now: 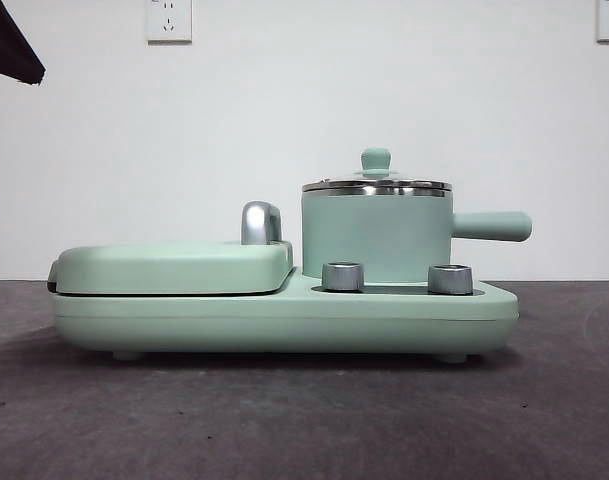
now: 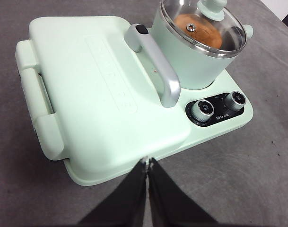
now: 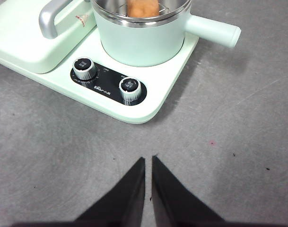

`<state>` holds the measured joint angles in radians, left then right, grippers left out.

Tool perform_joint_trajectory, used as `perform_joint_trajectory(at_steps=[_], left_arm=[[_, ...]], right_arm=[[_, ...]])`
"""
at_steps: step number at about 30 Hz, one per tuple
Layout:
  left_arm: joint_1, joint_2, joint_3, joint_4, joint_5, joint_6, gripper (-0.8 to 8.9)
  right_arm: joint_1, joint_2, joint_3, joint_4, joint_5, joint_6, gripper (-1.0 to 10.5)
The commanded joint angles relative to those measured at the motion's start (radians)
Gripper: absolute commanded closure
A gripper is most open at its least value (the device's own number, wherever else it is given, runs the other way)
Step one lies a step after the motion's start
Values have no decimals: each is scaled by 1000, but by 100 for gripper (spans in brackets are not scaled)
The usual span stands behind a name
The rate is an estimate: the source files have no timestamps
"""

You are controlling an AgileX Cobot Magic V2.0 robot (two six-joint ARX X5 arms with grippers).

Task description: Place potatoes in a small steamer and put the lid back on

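The small steamer [image 1: 376,235] stands on the right half of a mint-green cooker base [image 1: 284,315], its side handle [image 1: 494,226] pointing right. The glass lid [image 1: 376,185] sits on its steel rim. In the left wrist view the potato [image 2: 200,32] shows through the lid [image 2: 224,40], inside the steamer [image 2: 186,59]. The right wrist view also shows the potato [image 3: 143,7] inside the steamer [image 3: 139,42]. My left gripper [image 2: 147,161] is shut and empty, high above the table in front of the base. My right gripper [image 3: 148,160] is shut and empty, over bare table in front of the base.
A flat mint-green griddle cover [image 1: 174,265] with a silver handle [image 1: 260,222] fills the base's left half. Two steel dials [image 1: 343,276] [image 1: 450,279] sit in front of the steamer. A black arm tip [image 1: 9,45] shows at the top left. The table [image 1: 304,420] is dark grey.
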<state>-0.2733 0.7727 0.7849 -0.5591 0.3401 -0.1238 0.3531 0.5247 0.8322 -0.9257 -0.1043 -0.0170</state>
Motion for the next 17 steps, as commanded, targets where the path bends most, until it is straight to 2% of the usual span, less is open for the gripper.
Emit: perform_joint_trajectory(at_steps=[1, 7, 10, 13, 17], left_arm=[[-3, 3, 6, 6, 5, 3, 807], [-3, -14, 6, 7, 3, 10, 807], [-3, -56, -7, 14, -3, 79, 807], [18, -148, -101, 106, -13, 120, 807], [93, -322, -304, 259, -34, 105, 807]], right_arm=[[5, 0, 8, 10, 0, 7, 928], [5, 0, 8, 10, 0, 7, 928], [5, 0, 8, 10, 0, 7, 928], [5, 0, 8, 10, 0, 7, 928], [5, 0, 8, 10, 0, 7, 928]])
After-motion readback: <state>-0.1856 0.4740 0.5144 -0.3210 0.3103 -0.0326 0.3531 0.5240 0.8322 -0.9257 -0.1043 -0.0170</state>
